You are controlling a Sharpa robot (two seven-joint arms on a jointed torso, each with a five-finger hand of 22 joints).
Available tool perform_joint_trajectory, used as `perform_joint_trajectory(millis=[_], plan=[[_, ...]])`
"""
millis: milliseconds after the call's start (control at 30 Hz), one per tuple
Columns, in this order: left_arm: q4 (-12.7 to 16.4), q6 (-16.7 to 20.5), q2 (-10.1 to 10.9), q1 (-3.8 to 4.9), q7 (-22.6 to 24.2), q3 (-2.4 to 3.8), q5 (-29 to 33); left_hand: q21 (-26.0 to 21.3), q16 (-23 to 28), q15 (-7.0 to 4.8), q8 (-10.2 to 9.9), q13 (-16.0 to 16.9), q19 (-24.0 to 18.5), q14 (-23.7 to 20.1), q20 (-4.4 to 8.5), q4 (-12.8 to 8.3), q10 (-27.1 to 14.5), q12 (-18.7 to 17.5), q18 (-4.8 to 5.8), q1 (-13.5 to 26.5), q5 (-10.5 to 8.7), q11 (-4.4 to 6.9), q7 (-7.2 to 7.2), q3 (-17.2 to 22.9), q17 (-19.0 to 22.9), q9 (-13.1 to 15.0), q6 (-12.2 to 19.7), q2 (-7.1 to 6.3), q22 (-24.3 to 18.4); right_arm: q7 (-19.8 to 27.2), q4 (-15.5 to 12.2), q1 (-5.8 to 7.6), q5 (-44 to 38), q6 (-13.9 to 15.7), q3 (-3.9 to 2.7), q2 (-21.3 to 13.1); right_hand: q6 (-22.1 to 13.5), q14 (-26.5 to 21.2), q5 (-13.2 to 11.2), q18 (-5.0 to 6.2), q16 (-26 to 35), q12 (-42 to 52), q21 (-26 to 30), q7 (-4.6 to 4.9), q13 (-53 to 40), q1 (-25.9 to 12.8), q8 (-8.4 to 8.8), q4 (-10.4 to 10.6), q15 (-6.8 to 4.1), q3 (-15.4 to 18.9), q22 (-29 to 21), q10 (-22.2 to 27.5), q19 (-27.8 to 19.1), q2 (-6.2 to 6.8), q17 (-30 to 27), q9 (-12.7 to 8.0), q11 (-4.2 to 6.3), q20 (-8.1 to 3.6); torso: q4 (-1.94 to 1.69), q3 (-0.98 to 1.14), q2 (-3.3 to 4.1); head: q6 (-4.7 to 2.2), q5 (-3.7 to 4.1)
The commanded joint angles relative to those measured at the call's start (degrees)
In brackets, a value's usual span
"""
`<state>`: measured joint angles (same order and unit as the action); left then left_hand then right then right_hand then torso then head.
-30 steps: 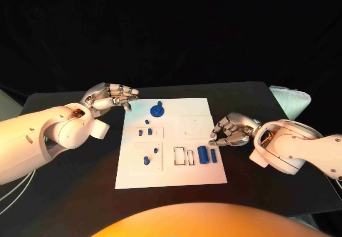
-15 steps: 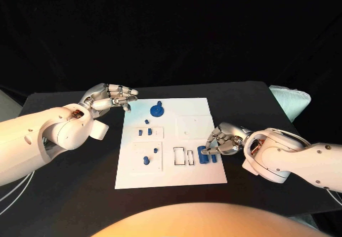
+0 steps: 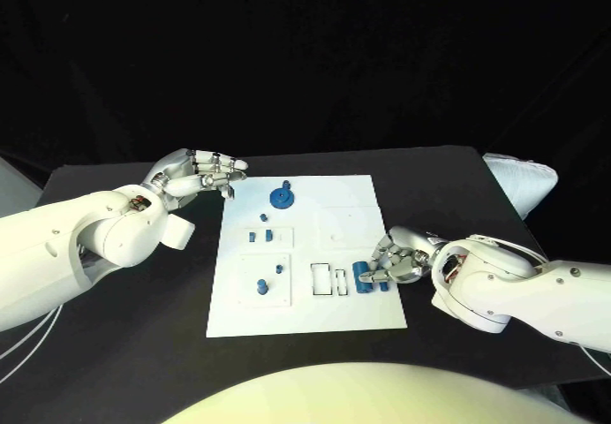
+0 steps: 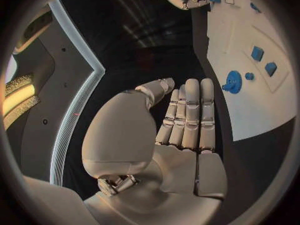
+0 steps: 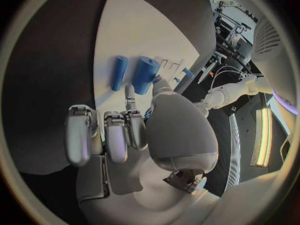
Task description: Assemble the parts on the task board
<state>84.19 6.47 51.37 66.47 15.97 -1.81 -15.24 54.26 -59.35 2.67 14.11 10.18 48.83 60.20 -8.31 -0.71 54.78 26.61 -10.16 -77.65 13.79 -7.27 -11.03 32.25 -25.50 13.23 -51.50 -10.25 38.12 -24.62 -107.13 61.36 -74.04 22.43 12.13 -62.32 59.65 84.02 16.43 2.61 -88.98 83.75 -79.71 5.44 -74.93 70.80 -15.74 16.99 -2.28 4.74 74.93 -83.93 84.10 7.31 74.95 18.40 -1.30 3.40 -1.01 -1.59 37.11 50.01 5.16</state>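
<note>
left hand (image 3: pixel 198 174) open, right hand (image 3: pixel 397 256) curled

right hand (image 5: pixel 134 135) — fingertips at blue cylinder (image 5: pixel 145 75)

I see a black counter (image 3: pixel 140 353) with the white task board (image 3: pixel 305 309) on it. The parts are all blue: a round knobbed piece (image 3: pixel 282 195) at the far end, two small blocks (image 3: pixel 261 236), a small peg (image 3: pixel 262 286), and two cylinders, a slim one (image 5: pixel 119 72) and a thicker one (image 5: pixel 145 74). Both arms are white, the left hand (image 3: pixel 198 173) and right hand (image 3: pixel 401 256) silver, fingers (image 4: pixel 190 115) pale metallic with darker seams
</note>
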Motion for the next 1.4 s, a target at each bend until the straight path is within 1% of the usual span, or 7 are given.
perform_joint_trajectory(millis=[33,467,800,933,1033,1333,1400], plan=[[0.16,-0.48,-0.03,0.01,0.43,0.03,0.39,-0.37,0.24,0.12,0.15,-0.05,0.33,0.46,-0.08,0.33,-0.34,0.18,-0.39,0.16,0.2,0.18,0.07,-0.05,0.0,-0.05,0.49,0.6,-0.05,-2.05,0.07,-0.23,-3.3,-1.35,0.01,0.58,0.39,5.6,-0.21,-0.93,-0.32,0.16,-0.14,0.06,-8.45,-0.82,-0.27,-0.09,-0.58,0.47,12.85,-1.56,4.4,-0.04,13.38,0.06,0.25,-0.43,0.03,0.0,0.0,-0.01,-0.08],[0.28,-0.7,0.12,0.01,0.17,0.03,0.39,-0.37,0.24,0.12,0.15,-0.05,0.33,0.46,-0.08,0.33,-0.34,0.18,-0.39,0.16,0.2,0.18,0.07,-0.05,0.0,-0.05,0.49,0.6,-0.05,-2.8,1.94,-1.31,-3.71,-0.95,-0.01,4.15,0.44,5.63,-0.14,-0.98,-0.38,0.27,-0.52,-0.02,-8.67,-0.61,-0.48,-0.21,-0.62,0.9,12.93,-1.68,4.43,-0.31,13.54,0.1,0.31,-0.46,-0.08,-0.09,0.06,-0.01,-0.08],[0.39,-0.94,0.35,0.01,-0.1,0.03,0.39,-0.37,0.24,0.12,0.15,-0.05,0.33,0.46,-0.08,0.33,-0.34,0.18,-0.39,0.16,0.2,0.18,0.07,-0.05,0.0,-0.05,0.49,0.6,-0.05,-3.48,3.18,-2.33,-3.82,-1.31,-0.01,5.37,0.16,5.71,1.84,-1.08,-0.53,0.24,-1.21,-0.03,-9.1,5.81,-0.88,-0.47,-0.68,-0.21,13.05,-1.85,4.45,-0.76,13.9,-0.03,0.37,-0.54,0.04,-0.09,-0.05,-0.01,-0.51],[0.45,-1.01,0.41,0.01,-0.19,0.03,0.39,-0.37,0.24,0.12,0.15,-0.05,0.33,0.46,-0.08,0.33,-0.34,0.18,-0.39,0.16,0.2,0.18,0.07,-0.05,0.0,-0.05,0.49,0.6,-0.05,-3.68,3.07,-2.4,-3.77,-0.72,-0.01,5.38,0.28,5.75,3.02,-1.12,-0.6,0.35,-1.51,-0.04,-9.29,6.43,-0.93,-0.36,-0.69,-0.8,13.11,-1.97,4.48,-0.79,14.08,-0.12,0.39,-0.54,0.01,-0.06,-0.01,-0.01,-0.49],[0.46,-1.06,0.44,0.01,-0.27,0.03,0.39,-0.45,0.25,0.12,0.22,-0.14,0.37,0.45,-0.08,0.35,-0.45,0.23,-0.4,0.19,0.21,0.18,0.08,-0.06,-0.01,-0.09,0.52,0.54,-0.12,-3.65,2.83,-2.43,-2.87,0.55,-0.02,5.29,0.64,5.77,5.36,-1.18,-0.64,0.54,-1.91,-0.15,-9.58,6.5,-1.05,-0.29,-0.75,-1.44,13.19,-2.18,4.52,-0.83,14.18,-0.25,0.48,-0.58,0.01,-0.07,-0.02,-0.01,-0.43],[0.53,-1.25,0.52,0.01,-0.56,0.03,0.34,-0.45,0.25,0.12,0.22,-0.14,0.37,0.45,-0.08,0.35,-0.45,0.23,-0.4,0.19,0.21,0.18,0.08,-0.06,-0.01,-0.09,0.52,0.54,-0.12,-1.95,0.46,-1.89,9.41,5.39,-0.16,4.04,1.63,5.87,16.39,-1.3,-0.81,0.77,-2.79,-0.73,-10.21,7.94,-1.1,-0.41,-1.26,-6.04,13.35,-2.57,4.59,0.01,14.57,-0.98,1.07,-1.01,0.03,-0.07,-0.06,-0.01,-0.56],[0.53,-1.26,0.51,0.01,-0.59,0.02,0.34,-0.45,0.25,0.12,0.22,-0.14,0.37,0.45,-0.08,0.35,-0.45,0.23,-0.4,0.19,0.21,0.18,0.08,-0.06,-0.01,-0.09,0.52,0.54,-0.12,-1.63,-0.09,-1.38,11.6,5.86,-0.22,3.73,1.65,5.88,16.78,-1.29,-0.82,0.73,-2.71,-0.72,-10.2,8.0,-1.09,-0.39,-1.26,-6.51,13.33,-2.55,4.57,0.19,14.61,-1.04,1.07,-1.02,0.03,-0.08,-0.05,-0.01,-0.59]])
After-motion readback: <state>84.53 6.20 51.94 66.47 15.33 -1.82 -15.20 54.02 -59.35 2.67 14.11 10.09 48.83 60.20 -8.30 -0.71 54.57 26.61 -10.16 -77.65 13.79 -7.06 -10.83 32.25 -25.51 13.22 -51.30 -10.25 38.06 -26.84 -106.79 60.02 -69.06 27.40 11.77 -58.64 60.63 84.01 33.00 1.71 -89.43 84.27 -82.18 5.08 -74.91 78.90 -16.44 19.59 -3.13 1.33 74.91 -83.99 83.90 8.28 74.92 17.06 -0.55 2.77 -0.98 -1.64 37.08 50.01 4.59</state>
